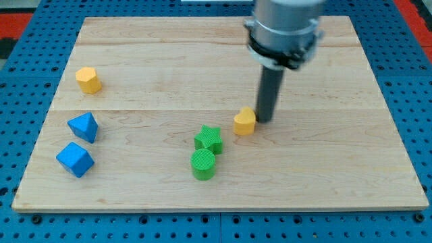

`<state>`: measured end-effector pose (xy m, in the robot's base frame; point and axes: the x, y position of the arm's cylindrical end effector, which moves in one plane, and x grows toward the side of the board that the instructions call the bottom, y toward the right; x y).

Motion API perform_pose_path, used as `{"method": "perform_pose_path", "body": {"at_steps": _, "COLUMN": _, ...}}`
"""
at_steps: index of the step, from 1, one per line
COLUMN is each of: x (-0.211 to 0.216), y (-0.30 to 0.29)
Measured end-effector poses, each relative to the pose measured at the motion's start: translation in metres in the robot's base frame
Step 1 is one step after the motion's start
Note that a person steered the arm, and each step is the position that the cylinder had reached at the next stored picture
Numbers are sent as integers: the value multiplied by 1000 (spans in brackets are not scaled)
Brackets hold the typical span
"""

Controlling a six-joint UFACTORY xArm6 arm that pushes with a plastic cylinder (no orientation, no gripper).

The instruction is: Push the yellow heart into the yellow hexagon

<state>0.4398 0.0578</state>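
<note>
The yellow heart (pixel 245 122) lies near the middle of the wooden board. My tip (pixel 264 120) stands just to the heart's right, touching or nearly touching it. The yellow hexagon (pixel 88 79) sits far off at the view's left, toward the top. The arm's grey body comes down from the view's top above the rod.
A green star (pixel 208 138) and a green cylinder (pixel 203 165) lie just below and left of the heart. A blue triangle-like block (pixel 84 126) and a blue cube-like block (pixel 74 159) sit at the view's left, below the hexagon. The board (pixel 337 169) rests on a blue pegboard.
</note>
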Motion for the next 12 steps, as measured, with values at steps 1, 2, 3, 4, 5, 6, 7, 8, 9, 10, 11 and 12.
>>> {"method": "perform_pose_path", "body": {"at_steps": 1, "x": -2, "y": -13}}
{"method": "perform_pose_path", "body": {"at_steps": 2, "x": 12, "y": 54}}
{"method": "perform_pose_path", "body": {"at_steps": 3, "x": 59, "y": 33}}
{"method": "perform_pose_path", "body": {"at_steps": 4, "x": 11, "y": -49}}
{"method": "perform_pose_path", "body": {"at_steps": 5, "x": -16, "y": -99}}
{"method": "perform_pose_path", "body": {"at_steps": 6, "x": -25, "y": -145}}
{"method": "perform_pose_path", "body": {"at_steps": 7, "x": -31, "y": -198}}
{"method": "perform_pose_path", "body": {"at_steps": 8, "x": -32, "y": -222}}
{"method": "perform_pose_path", "body": {"at_steps": 9, "x": -34, "y": -236}}
{"method": "perform_pose_path", "body": {"at_steps": 10, "x": -37, "y": -237}}
{"method": "perform_pose_path", "body": {"at_steps": 11, "x": -42, "y": -237}}
{"method": "perform_pose_path", "body": {"at_steps": 12, "x": -44, "y": -236}}
